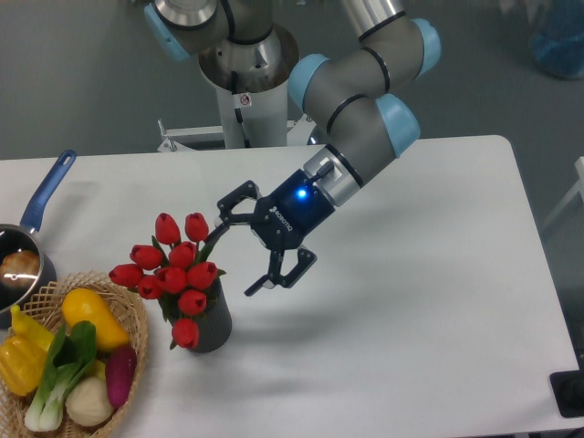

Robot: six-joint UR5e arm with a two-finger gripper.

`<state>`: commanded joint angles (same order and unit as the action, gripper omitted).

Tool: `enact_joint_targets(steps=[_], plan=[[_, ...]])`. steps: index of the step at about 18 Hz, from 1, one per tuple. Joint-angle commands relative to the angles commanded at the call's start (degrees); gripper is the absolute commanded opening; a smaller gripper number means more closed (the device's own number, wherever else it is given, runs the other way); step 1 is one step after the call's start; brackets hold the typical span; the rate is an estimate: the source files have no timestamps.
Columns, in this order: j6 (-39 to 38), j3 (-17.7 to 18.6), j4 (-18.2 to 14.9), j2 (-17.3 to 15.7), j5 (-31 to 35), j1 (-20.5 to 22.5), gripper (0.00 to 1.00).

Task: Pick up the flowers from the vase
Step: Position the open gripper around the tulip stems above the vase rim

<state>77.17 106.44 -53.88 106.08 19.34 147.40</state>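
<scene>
The flowers point(173, 272) are a bunch of red tulips with closed buds and green leaves. They stand in the vase point(210, 327), a small dark grey cylinder on the white table point(411, 319) left of centre. My gripper point(234, 251) is open and empty, tilted toward the left. It sits just right of the bunch at bud height. Its upper finger point(230, 206) is close to the top buds; its lower finger point(274, 278) hangs above and right of the vase mouth. I cannot tell whether a finger touches the leaves.
A wicker basket point(137, 315) with yellow, green, white and purple-red produce stands at the front left corner, close to the vase. A blue-handled steel saucepan point(20, 260) sits at the left edge. The arm's base column point(245, 91) stands behind the table.
</scene>
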Motion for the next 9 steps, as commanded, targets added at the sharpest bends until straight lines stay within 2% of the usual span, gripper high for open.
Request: enact_joint_targets(steps=[9], plan=[[0.6,-0.3,0.1,1.0,0.0,-0.2,0.99]])
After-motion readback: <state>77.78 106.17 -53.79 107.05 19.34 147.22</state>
